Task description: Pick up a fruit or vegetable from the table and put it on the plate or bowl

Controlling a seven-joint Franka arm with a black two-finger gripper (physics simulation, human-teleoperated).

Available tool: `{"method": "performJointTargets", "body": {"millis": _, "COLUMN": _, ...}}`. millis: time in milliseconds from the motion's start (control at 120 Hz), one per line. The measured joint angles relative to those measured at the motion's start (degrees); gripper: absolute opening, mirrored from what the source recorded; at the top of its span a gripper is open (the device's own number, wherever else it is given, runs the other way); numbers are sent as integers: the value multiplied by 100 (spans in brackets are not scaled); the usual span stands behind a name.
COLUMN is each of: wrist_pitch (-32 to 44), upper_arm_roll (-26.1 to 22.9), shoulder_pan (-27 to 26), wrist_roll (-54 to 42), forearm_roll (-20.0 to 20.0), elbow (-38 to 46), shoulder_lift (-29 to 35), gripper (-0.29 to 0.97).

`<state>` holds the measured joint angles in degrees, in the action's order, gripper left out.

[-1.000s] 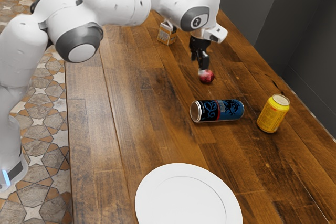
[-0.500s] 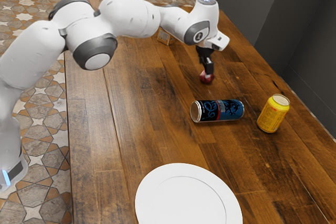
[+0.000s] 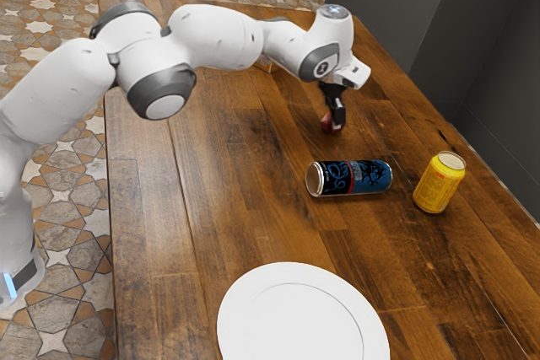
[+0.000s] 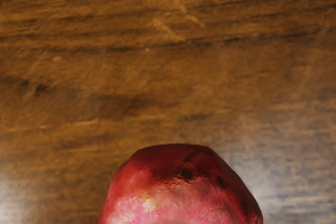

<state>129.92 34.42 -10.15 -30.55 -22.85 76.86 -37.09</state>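
A dark blue can [image 3: 348, 178] lies on its side on the wooden table [image 3: 211, 200], its top end toward the exterior view's left. To its right, apart from it, a yellow can [image 3: 439, 181] stands upright. Patterned tiles cover the floor [image 3: 59, 233] at the left.

White seven-joint arm [image 3: 211, 35], seen from the side. The base column [image 3: 17, 233] stood at the exterior view's left edge. The upper links rose from it and bent at a grey-capped elbow [image 3: 160, 90]. From there the forearm ran almost level toward the exterior view's right and ended at the wrist [image 3: 321, 52], whose uppermost joint bore a pale blue cap. The black gripper [image 3: 335, 115] hung beneath the wrist, pointed downward and held low, well out from the base.
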Motion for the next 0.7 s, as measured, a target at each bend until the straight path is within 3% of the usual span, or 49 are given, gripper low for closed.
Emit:
{"method": "performJointTargets", "body": {"millis": 450, "wrist_pitch": 160, "upper_arm_roll": -367, "shoulder_pan": 271, "wrist_roll": -92, "forearm_roll": -9, "elbow": 4, "shoulder_lift": -113, "gripper": 65}}
{"method": "performJointTargets", "body": {"millis": 700, "wrist_pitch": 163, "upper_arm_roll": -367, "shoulder_pan": 296, "wrist_roll": -121, "forearm_roll": -52, "elbow": 15, "shoulder_lift": -111, "gripper": 52}}
